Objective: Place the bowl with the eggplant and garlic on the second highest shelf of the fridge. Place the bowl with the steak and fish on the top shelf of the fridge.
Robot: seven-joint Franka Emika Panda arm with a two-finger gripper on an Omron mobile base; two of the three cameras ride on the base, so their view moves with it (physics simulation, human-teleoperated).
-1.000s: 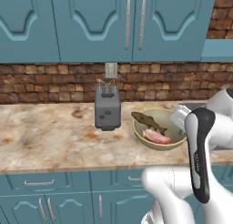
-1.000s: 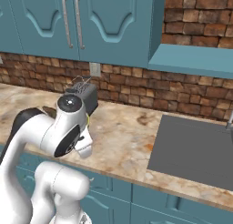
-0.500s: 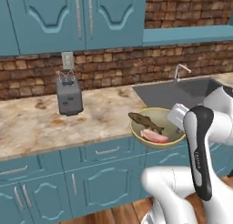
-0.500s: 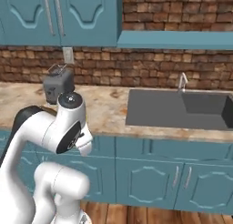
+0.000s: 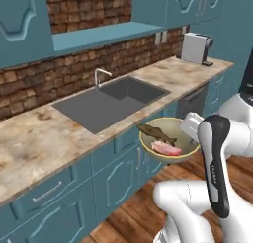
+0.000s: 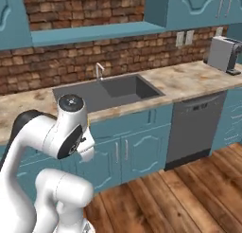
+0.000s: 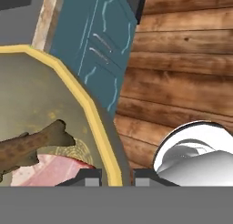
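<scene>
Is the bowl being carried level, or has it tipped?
Roughly level: the bowl is held off the counter, with the fish and steak lying inside.

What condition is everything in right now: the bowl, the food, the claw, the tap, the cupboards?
bowl: carried in the air, level, off the counter
fish: lying in the bowl
steak: lying in the bowl beside the fish
gripper: shut on the bowl's rim
faucet: no water running
cabinet doors: closed

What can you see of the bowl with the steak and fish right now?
The bowl is round and olive-tan with a yellow rim, carried level in the air in front of the teal cabinets, off the counter. The fish lies beside the steak inside. The tool is shut on its rim, one fingertip on each side of the wall.
</scene>
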